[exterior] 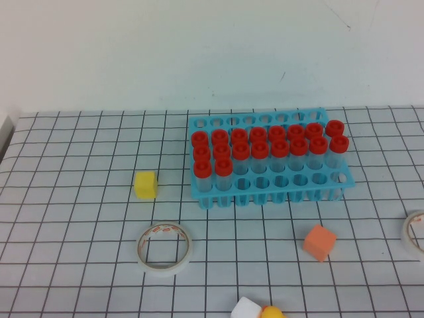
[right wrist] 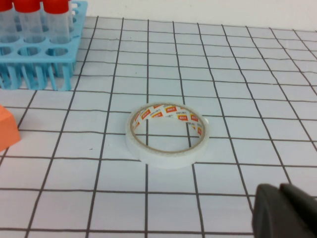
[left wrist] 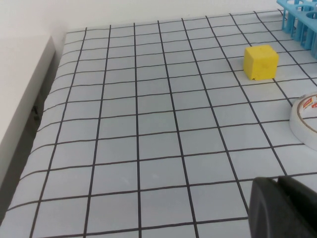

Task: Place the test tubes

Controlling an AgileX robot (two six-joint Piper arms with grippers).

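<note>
Meanwhile, on a gridded desk [exterior: 79, 218], red-capped tubes [exterior: 259, 151] stand upright in a blue rack [exterior: 278, 195] set toward the far right of the grid. They fill two rows running across it, with two more at the left end of the next row toward the robot. A yellow cube [exterior: 146, 185] sits apart to the rack's left. A tape roll [exterior: 165, 248] lies flat nearer the robot, and an orange cube [exterior: 319, 242] rests near the rack's front right. A second roll [exterior: 416, 232] lies at the right edge of the high view. The left hand [left wrist: 277, 198], fingers pressed together and holding nothing, hangs low over bare desk on the left side. Its wrist is angled forward and down across the grid toward the yellow cube, the first roll's rim and a corner of the rack. The right hand [right wrist: 281, 203], likewise pressed together and empty, hangs low over the right side, angled the same way. The second roll lies flat just ahead of it, with the orange cube and the rack's right end beyond. Neither hand touches anything on the desk.
</note>
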